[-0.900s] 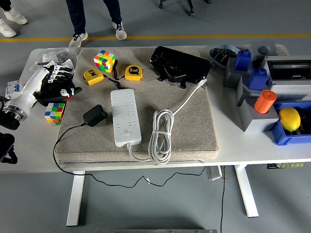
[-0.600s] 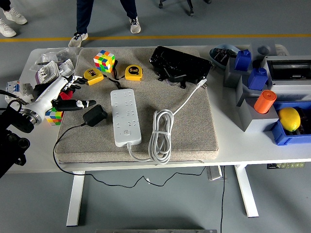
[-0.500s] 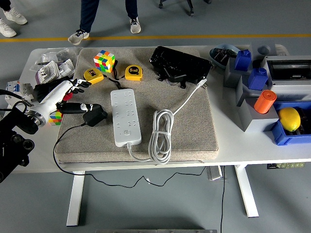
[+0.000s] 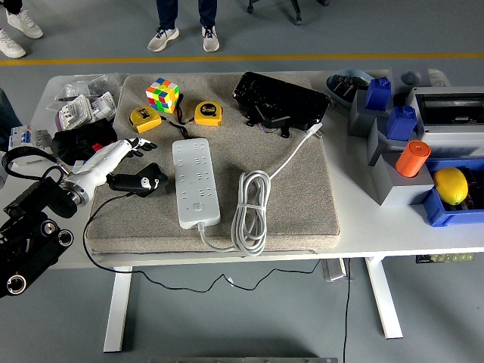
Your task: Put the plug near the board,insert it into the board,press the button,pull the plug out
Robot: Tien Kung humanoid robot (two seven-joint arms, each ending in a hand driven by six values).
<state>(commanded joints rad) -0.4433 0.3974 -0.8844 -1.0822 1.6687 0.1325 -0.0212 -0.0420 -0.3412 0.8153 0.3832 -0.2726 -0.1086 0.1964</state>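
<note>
A white power strip [image 4: 195,181] lies lengthwise on the grey mat [image 4: 302,197], its white cord [image 4: 252,206] coiled to its right. A black plug adapter [image 4: 153,177] with a black cable lies on the mat just left of the strip. My left hand [image 4: 146,163] comes in from the lower left. Its fingers are spread, with the thumb lying on the adapter and the other fingers above and behind it. They do not close on it. My right hand is out of view.
A Rubik's cube [image 4: 162,94], two yellow tape measures [image 4: 145,119] [image 4: 208,113] and a black bag [image 4: 280,100] sit at the mat's back. Packets lie at far left [image 4: 79,110]. Blue bins [image 4: 454,204], an orange cylinder [image 4: 412,158] and a lemon [image 4: 451,185] stand at right. A person's feet [image 4: 181,36] show beyond the table.
My left hand has swung in from the table's left edge, moved right and down over the mat and reached the black adapter. The person behind has walked to the right.
</note>
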